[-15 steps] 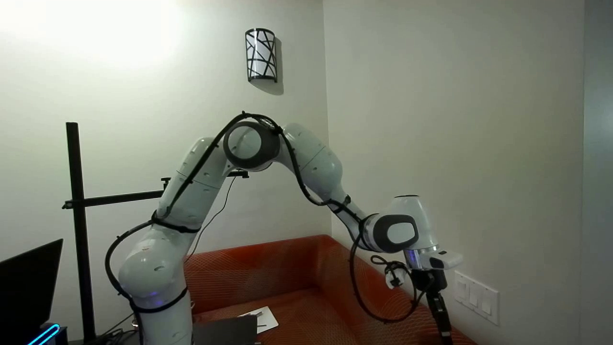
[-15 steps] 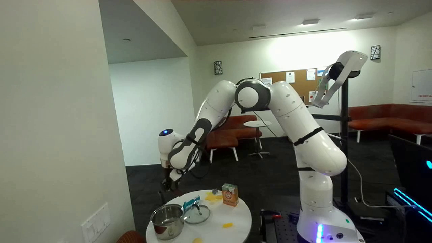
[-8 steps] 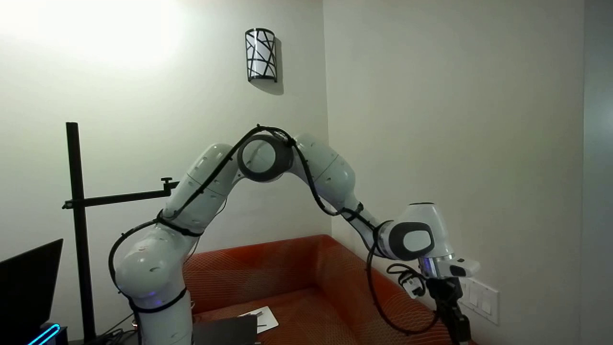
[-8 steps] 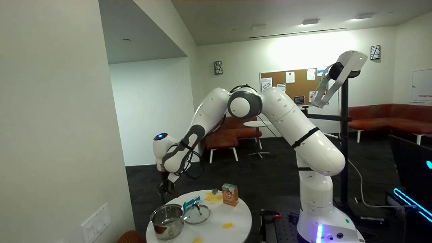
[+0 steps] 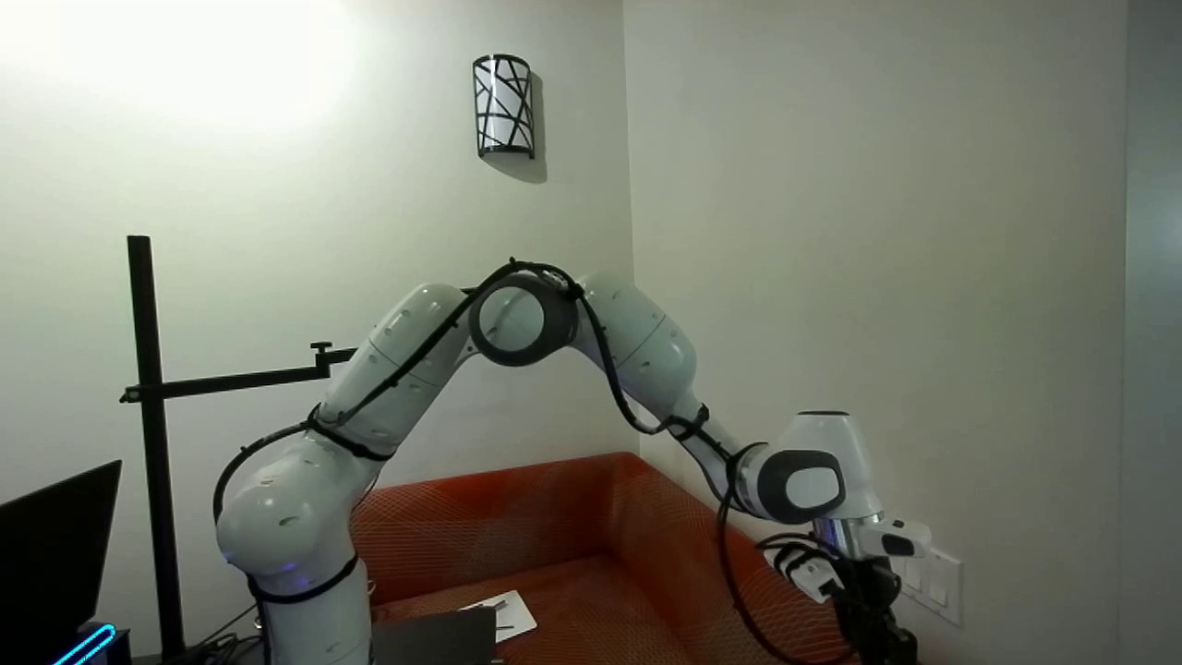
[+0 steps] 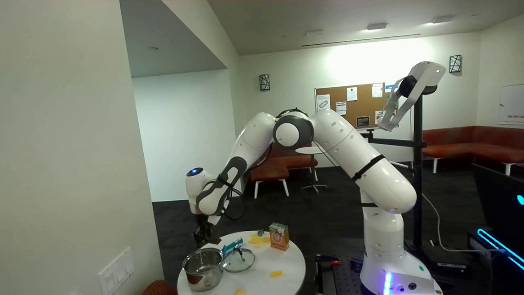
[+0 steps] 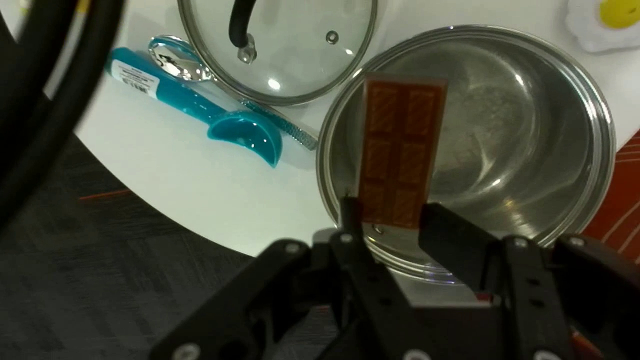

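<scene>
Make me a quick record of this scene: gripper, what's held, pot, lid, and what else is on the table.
Gripper: closed
Held: brown segmented bar
Pot: steel, uncovered; the bar shows against its opening in the wrist view
Lid: glass, off the pot, beside it
Also on table: teal scoop, fried-egg piece, orange box

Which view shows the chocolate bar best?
The wrist view: the chocolate bar faces the camera, its squares distinct, gripped by the end effector. In an exterior view the bar is a small brown patch; an exterior view facing the couch doesn't show it.
</scene>
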Action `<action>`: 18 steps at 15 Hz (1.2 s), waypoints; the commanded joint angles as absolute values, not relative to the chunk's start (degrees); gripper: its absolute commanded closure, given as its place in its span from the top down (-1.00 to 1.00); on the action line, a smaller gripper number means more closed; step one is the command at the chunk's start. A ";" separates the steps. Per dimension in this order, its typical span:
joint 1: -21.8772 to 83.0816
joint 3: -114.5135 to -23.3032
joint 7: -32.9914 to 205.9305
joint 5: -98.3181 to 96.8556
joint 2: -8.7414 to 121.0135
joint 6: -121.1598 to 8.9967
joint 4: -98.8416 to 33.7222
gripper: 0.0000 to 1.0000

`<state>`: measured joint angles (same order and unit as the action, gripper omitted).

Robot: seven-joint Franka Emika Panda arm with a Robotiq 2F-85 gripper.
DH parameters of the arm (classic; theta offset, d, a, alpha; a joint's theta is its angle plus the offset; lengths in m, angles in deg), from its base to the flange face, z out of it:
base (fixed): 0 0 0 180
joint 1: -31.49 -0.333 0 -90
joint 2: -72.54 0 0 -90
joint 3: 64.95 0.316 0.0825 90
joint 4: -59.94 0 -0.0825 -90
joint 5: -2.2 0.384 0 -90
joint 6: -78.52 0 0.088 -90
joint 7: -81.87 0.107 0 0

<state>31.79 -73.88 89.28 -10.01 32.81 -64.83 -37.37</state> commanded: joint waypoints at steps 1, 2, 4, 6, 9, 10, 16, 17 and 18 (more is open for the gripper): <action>33.19 -72.14 84.38 -9.35 32.22 -63.91 -35.57 -0.77; 33.18 -72.02 84.08 -9.46 32.33 -64.11 -35.74 -0.77; 32.85 -72.32 83.82 -9.99 32.28 -65.04 -35.83 -0.77; 32.87 -72.23 83.73 -9.89 32.17 -65.73 -35.86 -0.77; 33.00 -72.00 83.28 -9.77 32.13 -65.71 -35.70 -0.52; 33.00 -71.96 83.22 -9.79 32.18 -65.69 -35.77 0.22; 33.00 -71.92 82.36 -9.93 32.18 -65.33 -35.62 0.83; 32.97 -71.95 82.35 -9.95 32.19 -65.32 -35.63 0.97; 32.82 -72.10 82.68 -9.99 32.25 -65.20 -35.64 1.00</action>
<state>32.56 -72.39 84.07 -10.05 32.60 -65.43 -36.77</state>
